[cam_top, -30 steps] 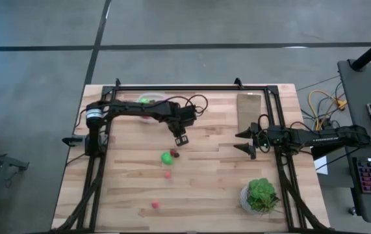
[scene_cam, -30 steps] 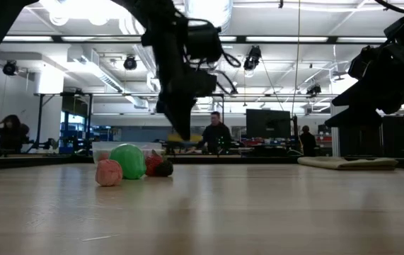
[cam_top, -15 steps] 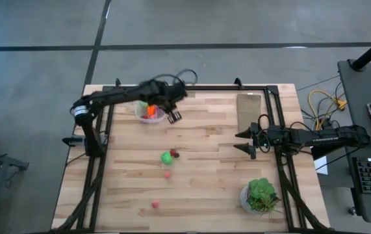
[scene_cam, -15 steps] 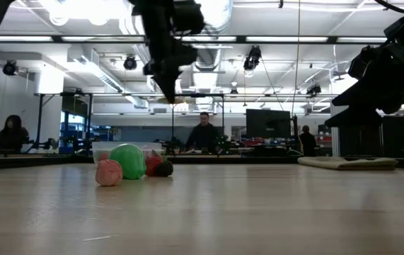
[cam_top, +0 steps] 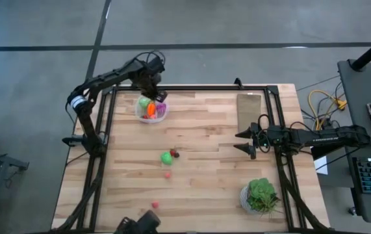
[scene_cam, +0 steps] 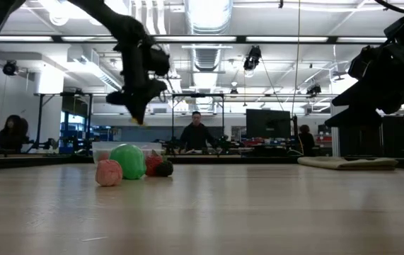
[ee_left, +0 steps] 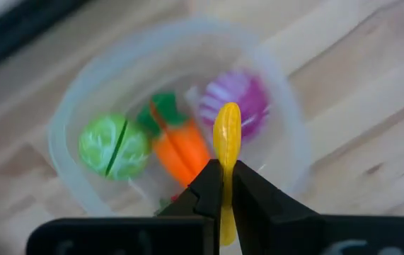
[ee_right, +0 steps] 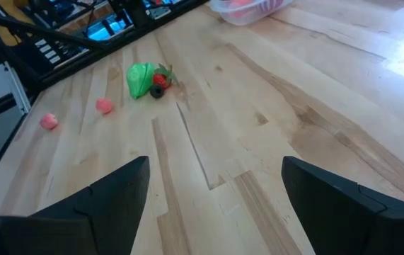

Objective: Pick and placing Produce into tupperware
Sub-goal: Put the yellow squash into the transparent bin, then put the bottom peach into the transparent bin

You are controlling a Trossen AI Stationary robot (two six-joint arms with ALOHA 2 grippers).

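My left gripper (cam_top: 154, 96) hangs over the tupperware (cam_top: 151, 108), a clear round bowl near the table's far left, and is shut on a yellow piece (ee_left: 226, 131). The bowl (ee_left: 67, 142) holds a green ball (ee_left: 113, 145), an orange carrot (ee_left: 180, 150) and a purple cluster (ee_left: 240, 106). A green ball (cam_top: 166, 156), a dark red bit (cam_top: 175, 154) and two red pieces (cam_top: 167, 174) (cam_top: 154, 204) lie mid-table. My right gripper (cam_top: 245, 141) waits open at the right side, above the table. My left gripper pinches the yellow piece (ee_left: 224, 166) between its two fingertips, coming from above and pointing down. The piece runs along the fingers and sticks out past their tips. It is lifted clear and hangs over the bowl's inside, seen at the fingertips (scene_cam: 139, 120) in the low view.
A folded tan cloth (cam_top: 249, 109) lies at the far right. A leafy plant in a white pot (cam_top: 260, 195) stands at the near right corner. Black frame rails (cam_top: 191, 87) run along the table's far edge and sides. A dark object (cam_top: 140, 224) shows at the near edge.
My left gripper has risen from the middle of the table, beside the green ball, and travelled toward the far left corner with the yellow piece still in its shut fingers. It now stands over the tupperware. The loose pieces on the table have stayed put.
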